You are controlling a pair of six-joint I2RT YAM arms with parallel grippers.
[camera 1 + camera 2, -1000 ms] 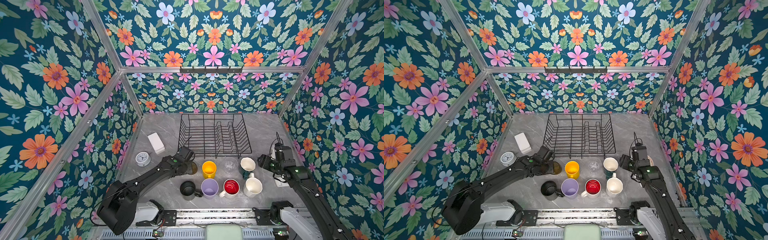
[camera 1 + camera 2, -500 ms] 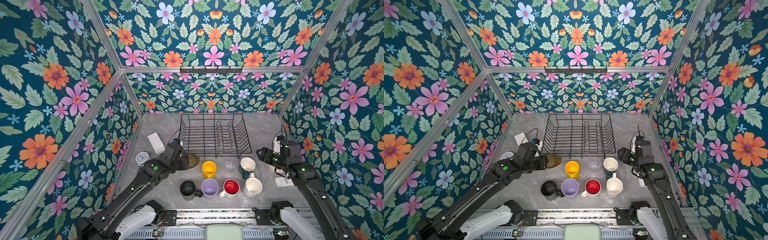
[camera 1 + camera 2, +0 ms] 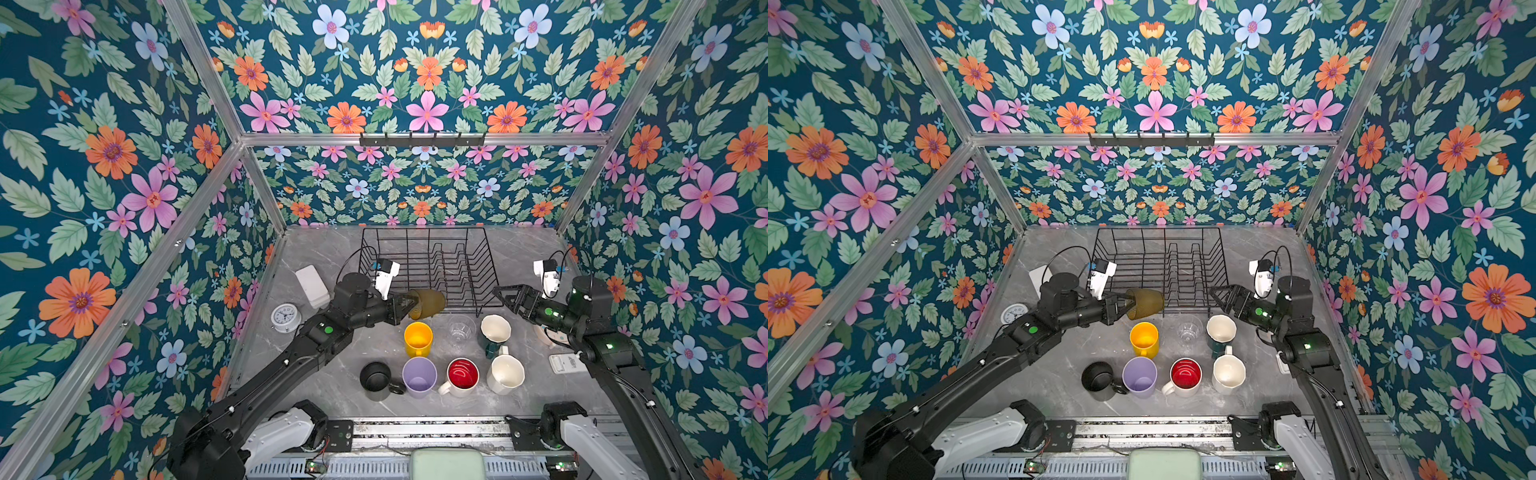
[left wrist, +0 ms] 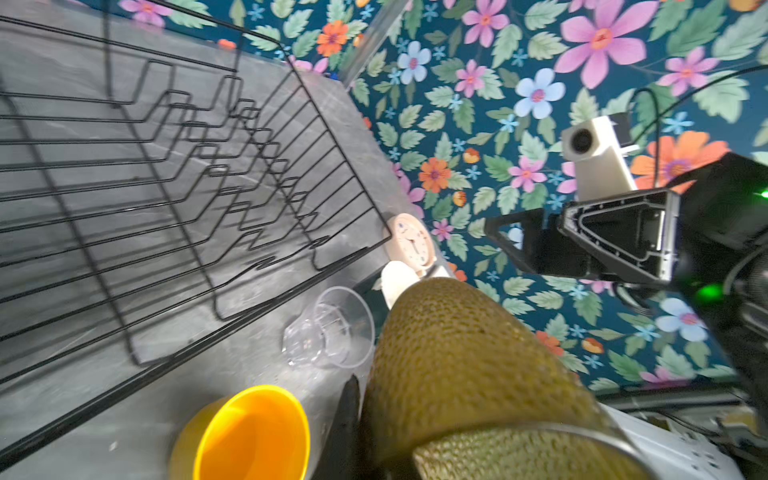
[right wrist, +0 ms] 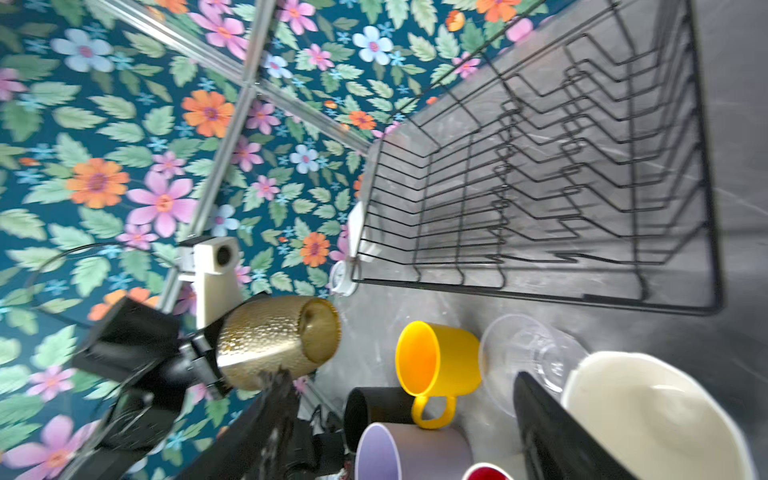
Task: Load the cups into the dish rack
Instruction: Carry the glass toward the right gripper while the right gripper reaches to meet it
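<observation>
Left fingers (image 3: 400,306) pinch the rim of a textured amber glass tumbler (image 3: 430,302), holding it on its side at the front rim of the black wire dish rack (image 3: 419,266). The rack stands at the back edge of the grey marble surface (image 3: 340,390). Right fingers (image 3: 510,296) hover spread and empty by the rack's front right corner. A yellow plastic mug (image 3: 417,338) and six other cups stand upright between the rack and the front edge.
</observation>
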